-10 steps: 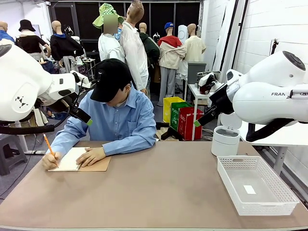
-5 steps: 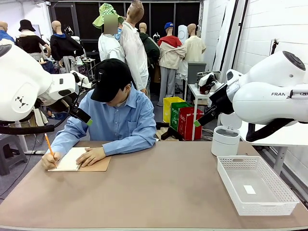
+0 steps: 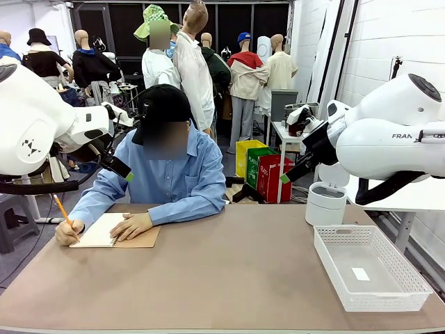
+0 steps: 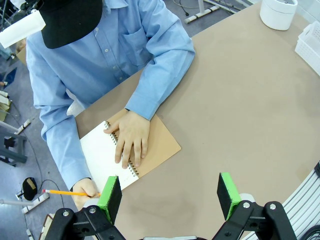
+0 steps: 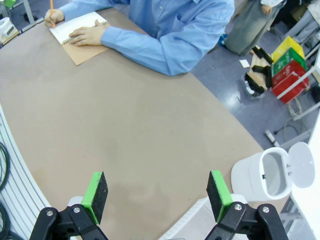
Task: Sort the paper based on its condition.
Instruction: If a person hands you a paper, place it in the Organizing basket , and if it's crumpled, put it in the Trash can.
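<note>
On the brown bench (image 3: 229, 278) sorting looks unstarted: the paper (image 3: 94, 233) is a notebook (image 3: 139, 239) page under the person's hand (image 3: 131, 226), while the left claw (image 4: 169, 186) and right claw (image 5: 156, 187) hang wide open, empty.

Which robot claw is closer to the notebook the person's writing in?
Left. The left claw hangs over the notebook; the right claw hangs far off at the other side, near the white bin.

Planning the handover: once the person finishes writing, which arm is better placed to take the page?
Left, probably. The notebook lies toward the robot's left, in front of the open left gripper; the right gripper, also open, hangs nearer the basket.
</note>
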Controlling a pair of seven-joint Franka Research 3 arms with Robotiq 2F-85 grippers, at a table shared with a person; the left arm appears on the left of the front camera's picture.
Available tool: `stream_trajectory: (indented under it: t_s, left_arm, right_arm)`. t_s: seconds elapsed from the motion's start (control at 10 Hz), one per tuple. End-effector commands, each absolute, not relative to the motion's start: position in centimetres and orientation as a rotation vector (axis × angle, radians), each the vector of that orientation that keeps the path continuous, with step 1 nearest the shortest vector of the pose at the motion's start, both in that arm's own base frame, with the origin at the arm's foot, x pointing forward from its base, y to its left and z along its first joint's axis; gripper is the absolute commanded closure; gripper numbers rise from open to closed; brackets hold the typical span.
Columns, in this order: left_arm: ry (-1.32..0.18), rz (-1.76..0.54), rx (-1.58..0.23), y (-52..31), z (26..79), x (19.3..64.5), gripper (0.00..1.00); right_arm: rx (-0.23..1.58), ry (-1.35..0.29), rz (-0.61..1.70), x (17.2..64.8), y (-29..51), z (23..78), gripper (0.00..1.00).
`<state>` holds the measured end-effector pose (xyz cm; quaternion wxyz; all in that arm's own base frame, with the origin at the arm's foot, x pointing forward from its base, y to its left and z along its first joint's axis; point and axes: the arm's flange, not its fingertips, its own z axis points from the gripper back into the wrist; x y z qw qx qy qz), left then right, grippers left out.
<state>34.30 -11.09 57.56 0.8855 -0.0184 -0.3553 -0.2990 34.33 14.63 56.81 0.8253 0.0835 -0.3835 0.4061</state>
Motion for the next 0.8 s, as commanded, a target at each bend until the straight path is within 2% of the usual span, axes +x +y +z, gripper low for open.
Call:
stream_trajectory:
  t_s: [0.0,0.7]
  left_arm:
    - [-0.742,-0.621,-0.037,-11.04,57.68,34.24,0.00]
    - [-0.742,-0.621,-0.037,-11.04,57.68,34.24,0.00]
  right_arm:
    - [0.170,-0.814,0.870,34.29,14.65,56.83,0.00]
    - [0.170,-0.814,0.870,34.29,14.65,56.83,0.00]
